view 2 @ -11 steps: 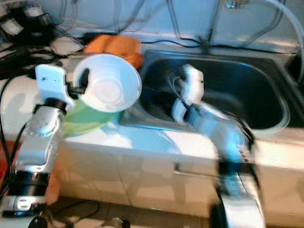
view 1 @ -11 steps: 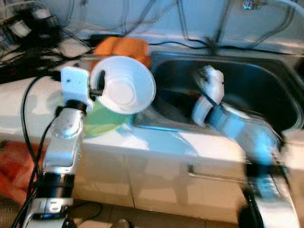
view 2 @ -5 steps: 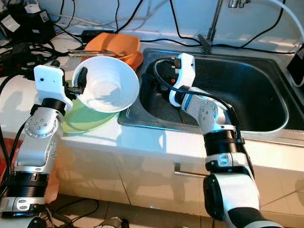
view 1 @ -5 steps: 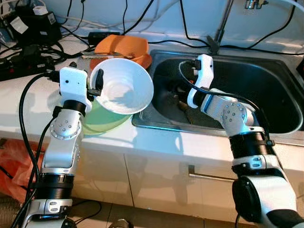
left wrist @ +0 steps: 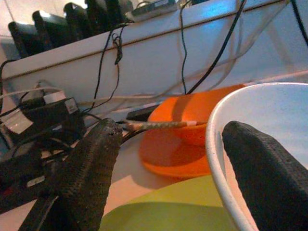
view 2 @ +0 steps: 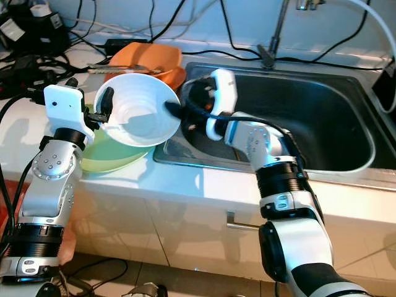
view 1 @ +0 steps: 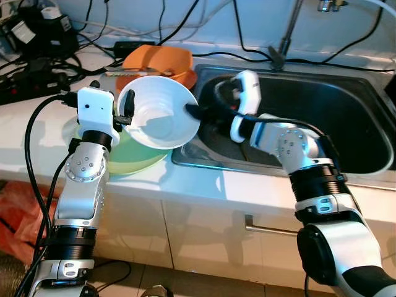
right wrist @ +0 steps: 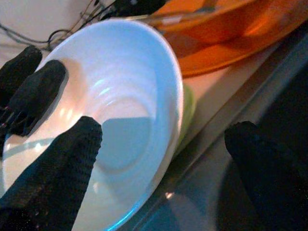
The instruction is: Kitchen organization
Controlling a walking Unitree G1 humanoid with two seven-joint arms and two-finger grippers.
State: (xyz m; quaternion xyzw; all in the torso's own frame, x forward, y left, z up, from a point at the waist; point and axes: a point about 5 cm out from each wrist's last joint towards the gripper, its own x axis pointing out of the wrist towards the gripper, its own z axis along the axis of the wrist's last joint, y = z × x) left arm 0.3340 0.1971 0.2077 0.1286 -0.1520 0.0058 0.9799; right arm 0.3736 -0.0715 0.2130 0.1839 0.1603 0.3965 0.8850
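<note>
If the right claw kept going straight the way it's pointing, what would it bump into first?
Probably the white bowl by the left claw; the right claw is open, one finger already at its rim.

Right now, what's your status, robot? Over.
Left hand open around round white bowl's rim. Right hand open, straddling its far rim. Green plate underneath.

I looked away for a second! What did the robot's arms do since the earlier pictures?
The right gripper swung left from over the sink toward the white bowl; its open fingers now straddle the bowl's rim. The left gripper stayed open around the bowl's other edge, tilted above the green plate. The orange dish stayed put.
</note>
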